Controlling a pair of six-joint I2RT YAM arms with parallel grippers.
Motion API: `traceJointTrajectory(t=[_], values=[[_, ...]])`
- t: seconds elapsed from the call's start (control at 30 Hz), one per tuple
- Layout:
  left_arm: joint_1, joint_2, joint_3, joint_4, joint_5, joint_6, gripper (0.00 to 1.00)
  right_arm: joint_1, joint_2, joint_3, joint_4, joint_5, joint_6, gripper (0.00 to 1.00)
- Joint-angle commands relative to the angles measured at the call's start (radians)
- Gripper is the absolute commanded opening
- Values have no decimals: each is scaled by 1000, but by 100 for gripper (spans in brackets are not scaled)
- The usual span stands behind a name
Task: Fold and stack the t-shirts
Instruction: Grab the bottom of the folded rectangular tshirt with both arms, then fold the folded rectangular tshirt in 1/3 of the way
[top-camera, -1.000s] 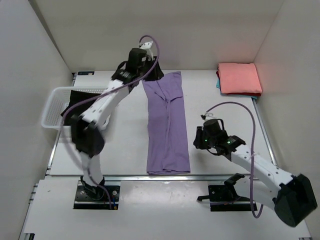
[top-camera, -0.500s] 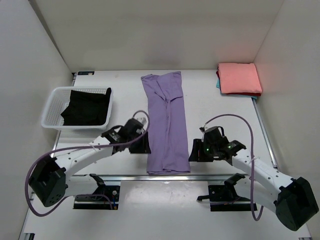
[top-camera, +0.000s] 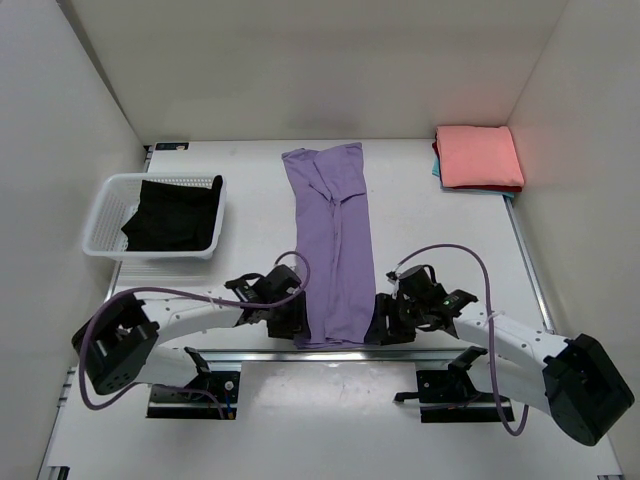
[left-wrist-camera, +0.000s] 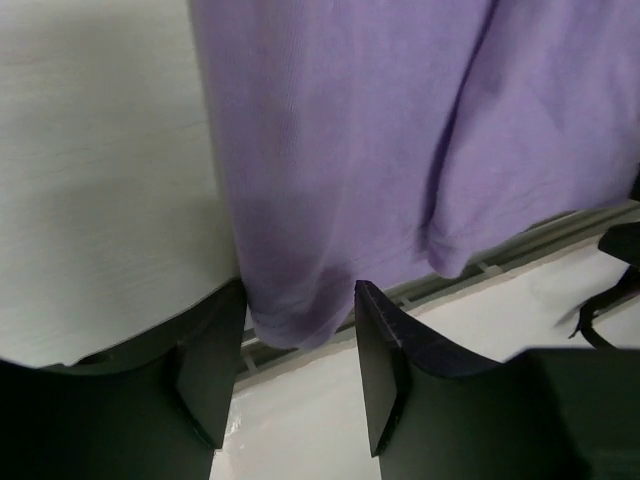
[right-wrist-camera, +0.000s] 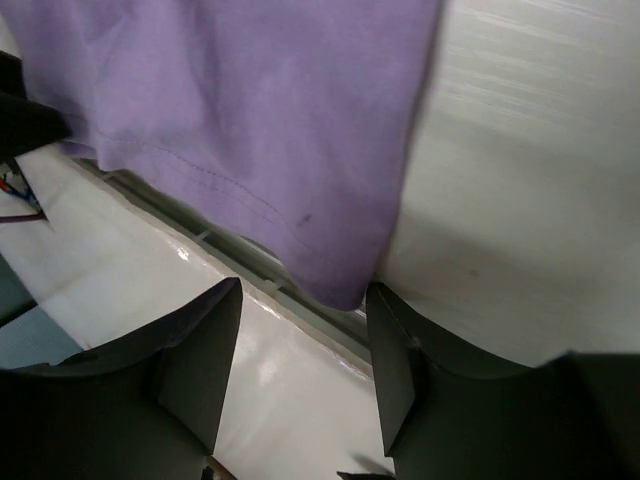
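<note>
The lilac-purple t-shirt (top-camera: 335, 250) lies as a long narrow strip down the middle of the table. My left gripper (top-camera: 297, 328) is at its near left corner and my right gripper (top-camera: 378, 328) at its near right corner. In the left wrist view the purple shirt (left-wrist-camera: 400, 130) has its corner hanging between the open left gripper (left-wrist-camera: 298, 355). The right wrist view shows the purple shirt (right-wrist-camera: 230, 100) with its hemmed corner between the open right gripper (right-wrist-camera: 300, 360), close to one finger (right-wrist-camera: 395, 370). A folded salmon-pink t-shirt (top-camera: 480, 157) rests on a folded dark red and a teal t-shirt. A black t-shirt (top-camera: 175, 213) is in the basket.
The white lattice basket (top-camera: 100, 215) stands at the left of the table. A metal rail (top-camera: 340, 352) runs along the table's near edge just under the shirt's hem. White walls close in the back and both sides.
The left arm swung from the shirt's far end down to its near left corner. The right arm moved in to the near right corner. Both grippers opened wider.
</note>
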Motion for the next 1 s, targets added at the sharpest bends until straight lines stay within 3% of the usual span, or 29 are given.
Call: traceJointTrajectory(t=[0.0, 0.07, 0.1, 0.13, 0.2, 0.4, 0.6, 0.97], values=[[-26, 42, 6, 45, 33, -29, 59, 27, 48, -43, 41, 8, 14, 50], [-36, 68, 16, 41, 29, -37, 56, 36, 57, -33, 46, 13, 16, 41], [-44, 87, 17, 41, 33, -32, 43, 38, 62, -36, 46, 4, 19, 19], [-50, 96, 20, 39, 41, -31, 24, 38, 59, -39, 48, 1, 14, 4], [-55, 108, 25, 17, 54, -26, 1, 30, 44, -42, 26, -24, 23, 0], [-58, -2, 2, -79, 76, -44, 0, 90, -28, 7, -135, -79, 45, 0], [40, -63, 64, -174, 110, 18, 0, 42, -21, 79, -213, -120, -15, 0], [319, 223, 473, -310, 179, 293, 0, -197, 345, 538, -400, -84, -314, 0]])
